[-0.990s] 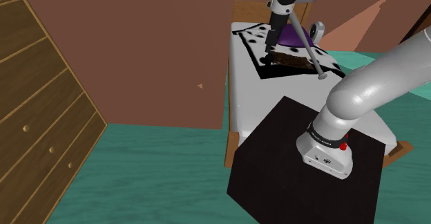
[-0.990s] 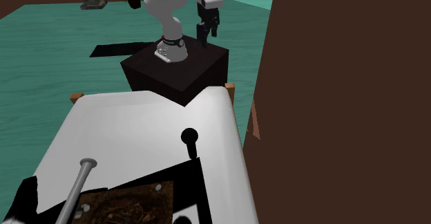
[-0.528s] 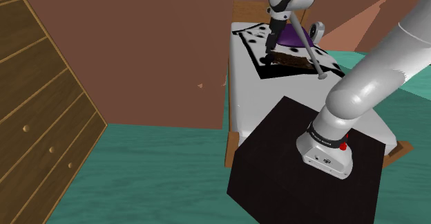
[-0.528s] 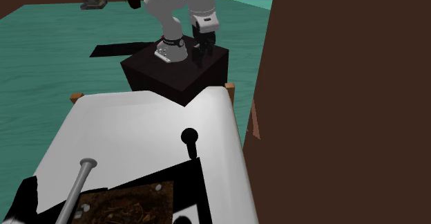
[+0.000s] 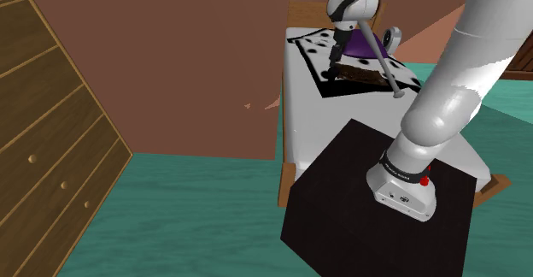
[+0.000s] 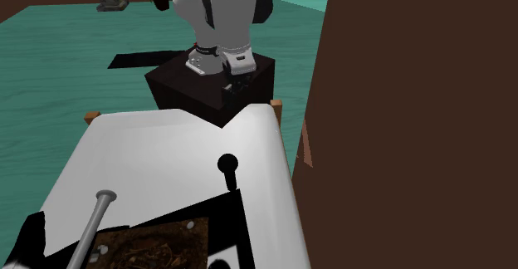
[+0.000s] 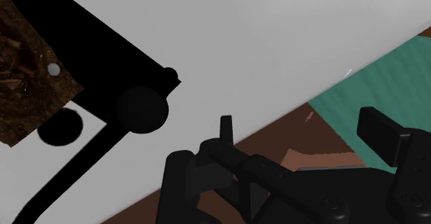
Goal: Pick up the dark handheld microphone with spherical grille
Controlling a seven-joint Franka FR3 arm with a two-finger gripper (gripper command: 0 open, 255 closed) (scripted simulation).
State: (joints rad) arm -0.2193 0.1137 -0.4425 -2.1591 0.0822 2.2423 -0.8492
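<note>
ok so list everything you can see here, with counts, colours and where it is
microphone: one, black, standing upright on the bed, round head up
bed: one, white top, wooden corners, beside the brown wall
rod: one, grey metal, on the bed by the slab
slab: one, mottled brown, on the cloth
cloth: one, black and white, at the bed's far end from the stand
purple object: one, behind the slab
dresser: one, wooden, shoulder view's left
floor: teal
stand: one, black box, at the bed's end
arm: one, white
gripper: one, black, fingers apart, empty, over the bed edge near the microphone
</note>
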